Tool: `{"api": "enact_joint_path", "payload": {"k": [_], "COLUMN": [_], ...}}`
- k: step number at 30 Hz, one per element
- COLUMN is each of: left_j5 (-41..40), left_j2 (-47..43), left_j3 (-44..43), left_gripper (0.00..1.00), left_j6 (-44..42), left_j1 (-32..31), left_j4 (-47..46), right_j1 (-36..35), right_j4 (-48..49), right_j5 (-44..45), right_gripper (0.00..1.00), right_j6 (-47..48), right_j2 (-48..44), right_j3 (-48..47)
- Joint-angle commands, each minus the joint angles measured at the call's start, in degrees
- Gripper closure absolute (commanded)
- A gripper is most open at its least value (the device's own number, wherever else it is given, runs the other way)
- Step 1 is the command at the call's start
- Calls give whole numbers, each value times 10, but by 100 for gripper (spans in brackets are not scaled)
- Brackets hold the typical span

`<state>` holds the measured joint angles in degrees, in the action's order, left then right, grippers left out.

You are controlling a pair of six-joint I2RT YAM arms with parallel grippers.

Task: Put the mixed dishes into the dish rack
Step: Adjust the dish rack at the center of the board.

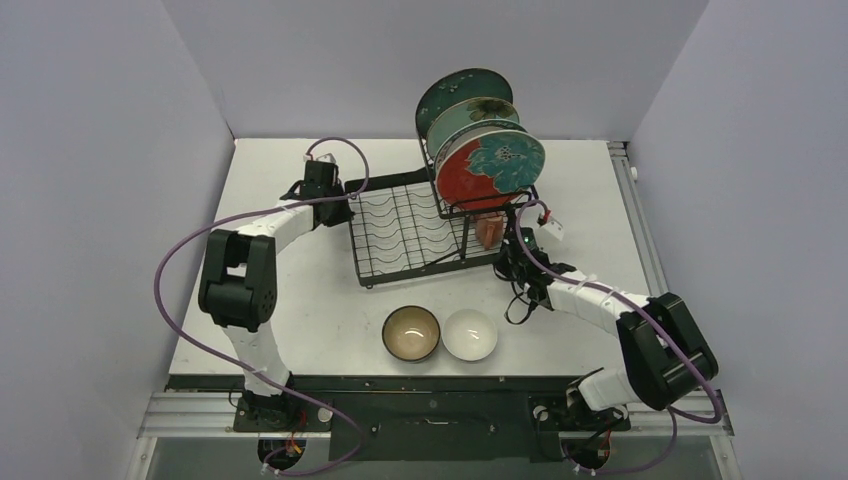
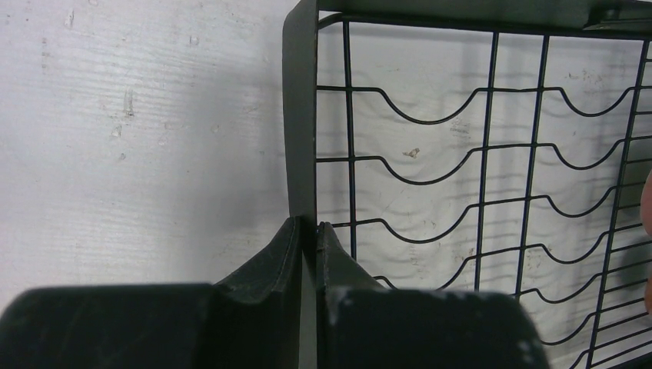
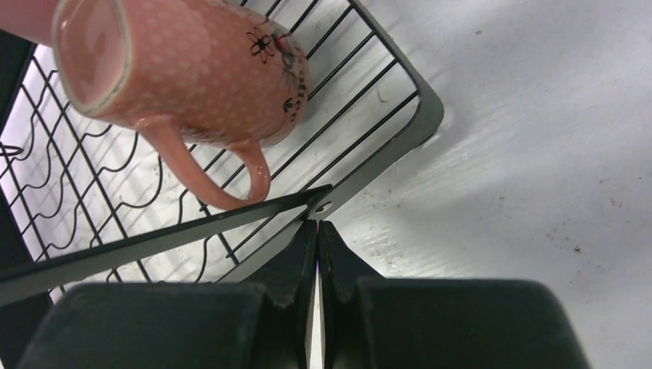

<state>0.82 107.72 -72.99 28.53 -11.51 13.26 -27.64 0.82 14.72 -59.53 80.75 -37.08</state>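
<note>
The black wire dish rack point(image 1: 400, 232) stands mid-table. In its raised slots four plates stand upright: dark teal point(image 1: 462, 92) at the back, light green point(image 1: 480, 122) in the middle, red-orange with a teal flower point(image 1: 478, 172) in front. A pink mug point(image 3: 207, 69) stands upside down on the grid tray under them point(image 1: 490, 229). A brown bowl point(image 1: 411, 333) and a small white bowl point(image 1: 470, 334) sit side by side in front of the rack. My left gripper point(image 2: 309, 224) is shut on the rack's left rim point(image 2: 300, 115). My right gripper point(image 3: 317, 223) is shut and empty at the rack's front right corner point(image 3: 415, 123).
Grey walls close the table in at the left, back and right. Purple cables loop from both arms, one over the left side of the table point(image 1: 175, 300). Both arm bases are bolted at the near edge, in front of the two bowls.
</note>
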Motion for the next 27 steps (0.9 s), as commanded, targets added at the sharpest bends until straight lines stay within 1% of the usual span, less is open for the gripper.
{"api": "enact_joint_path", "payload": {"k": [1, 11, 27], "left_j5": [73, 81, 89], "left_j2": [-44, -59, -71], "left_j3": [26, 53, 76], "left_gripper": [100, 100, 100], "left_j6": [36, 44, 44], "left_j1": [-16, -34, -86], "left_j4": [16, 15, 38], "right_j1": [28, 73, 96], "right_j4": [78, 112, 73], "right_j5": [-22, -95, -173], "right_gripper": [100, 100, 100], "right_j6": [20, 58, 106], "right_j2": [19, 82, 164], "right_j3": [-28, -77, -214]}}
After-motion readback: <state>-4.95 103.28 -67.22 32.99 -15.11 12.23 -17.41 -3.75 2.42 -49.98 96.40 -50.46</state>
